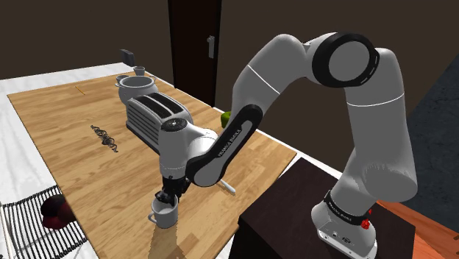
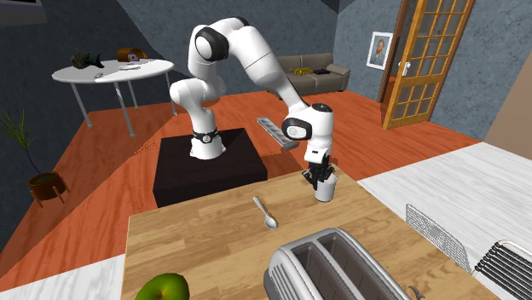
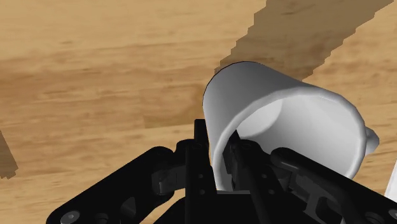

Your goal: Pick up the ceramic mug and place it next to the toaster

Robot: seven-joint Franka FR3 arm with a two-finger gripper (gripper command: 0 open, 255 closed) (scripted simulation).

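Jaws: closed across one wall of the white mug, one finger outside the rim and the other inside. The gripper is judged to be clasping the mug by its rim.

The mug is carried upright, mouth up, with its long axis in line with the fingers. It is seen at or just above the wooden counter; whether it is lifted clear cannot be told.

The mug is located well apart from the toaster, off the toaster's near end, close to the counter edge by the stand. The coming move is judged to be a lift and a carry towards that end.

A spoon is noted near the toaster's near end, to one side of the direct line. A dark twisted object is noted beside the toaster's long side. A green fruit is noted on the other side, and a grey pot beyond its far end.

Bare counter is seen next to the toaster; the spoon is judged the only likely obstruction
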